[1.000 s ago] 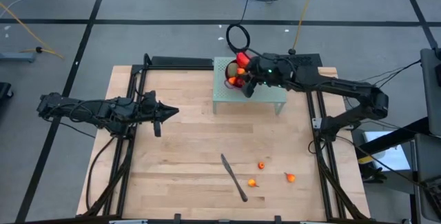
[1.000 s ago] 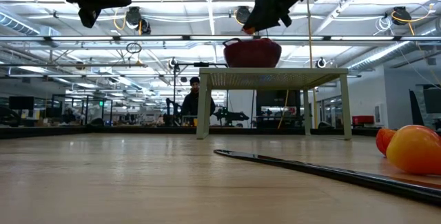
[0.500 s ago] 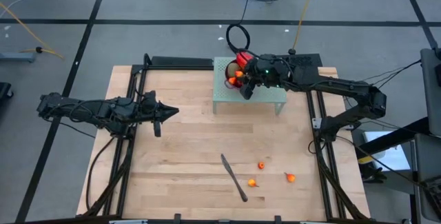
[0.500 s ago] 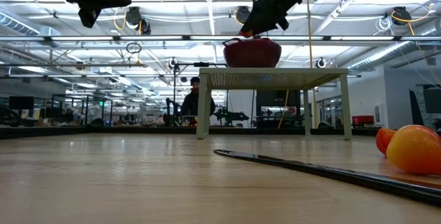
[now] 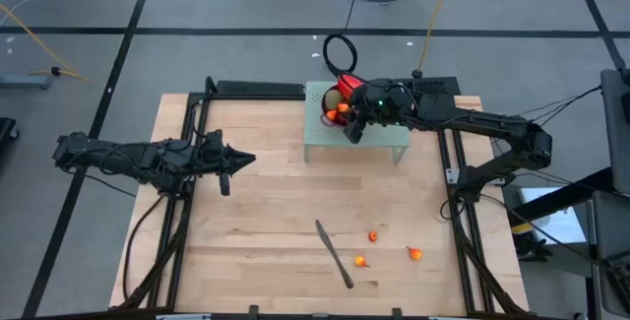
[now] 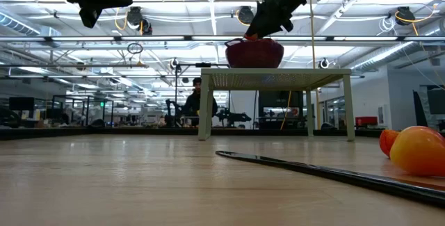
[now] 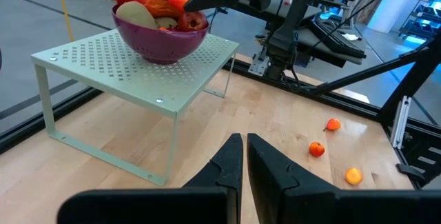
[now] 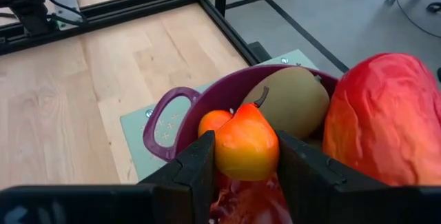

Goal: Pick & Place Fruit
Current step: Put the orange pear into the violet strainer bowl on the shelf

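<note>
My right gripper [image 8: 246,156] hovers over the purple bowl [image 8: 165,124], shut on a tiny orange-red fruit [image 8: 246,141]. The bowl [image 5: 340,103] stands on a pale green perforated stand [image 5: 379,138] near the table's far edge. It holds a brownish-green kiwi [image 8: 289,100], the red-yellow mango [image 8: 386,120], another tiny orange fruit [image 8: 211,122] and a dark red one [image 7: 194,21]. Three tiny orange-red fruits [image 5: 373,235] [image 5: 360,260] [image 5: 414,254] lie on the table near its near edge. My left gripper [image 5: 231,162] is shut and waits above the table's left half. My right gripper pinches the tiny orange-red fruit by its two sides [image 8: 224,148] between both fingers [image 8: 196,169]. The fingers slant down from the table's right. The fruit is lifted clear, just above the fruit in the bowl, with its dark stem [image 8: 262,96] pointing away from the gripper.
A long dark-handled knife [image 5: 335,253] lies slantwise on the wood just left of the three loose fruits. The stand's legs [image 7: 172,145] raise the bowl well above the table. Dark rails run along the table's left and right sides. A person [image 6: 196,104] is far behind the table.
My right gripper, still shut on the tiny fruit, has sunk a little toward the bowl's rim. The left arm has kept still.
</note>
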Controlling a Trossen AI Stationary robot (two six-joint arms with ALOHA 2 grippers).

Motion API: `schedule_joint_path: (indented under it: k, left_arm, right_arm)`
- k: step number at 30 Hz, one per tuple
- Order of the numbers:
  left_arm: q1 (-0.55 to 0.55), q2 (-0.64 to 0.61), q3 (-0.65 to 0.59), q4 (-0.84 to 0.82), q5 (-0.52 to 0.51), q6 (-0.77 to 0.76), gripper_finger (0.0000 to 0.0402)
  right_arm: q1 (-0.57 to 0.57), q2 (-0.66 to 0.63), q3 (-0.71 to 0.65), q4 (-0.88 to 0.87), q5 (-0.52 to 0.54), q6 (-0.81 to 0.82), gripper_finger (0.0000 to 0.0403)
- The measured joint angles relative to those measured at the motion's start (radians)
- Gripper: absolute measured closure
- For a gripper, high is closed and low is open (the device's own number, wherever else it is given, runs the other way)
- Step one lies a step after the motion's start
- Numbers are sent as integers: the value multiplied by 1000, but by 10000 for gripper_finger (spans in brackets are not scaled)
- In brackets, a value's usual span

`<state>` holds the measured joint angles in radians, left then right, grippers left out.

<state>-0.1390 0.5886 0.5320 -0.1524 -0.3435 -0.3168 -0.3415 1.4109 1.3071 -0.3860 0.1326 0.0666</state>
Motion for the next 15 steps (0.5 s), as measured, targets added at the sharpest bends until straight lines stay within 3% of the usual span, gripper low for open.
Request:
schedule_joint_path:
  k: [15]
  left_arm:
    - [0, 0, 0, 0, 0, -1, 380]
  right_arm:
    - [0, 50, -1, 26, -4, -15, 273]
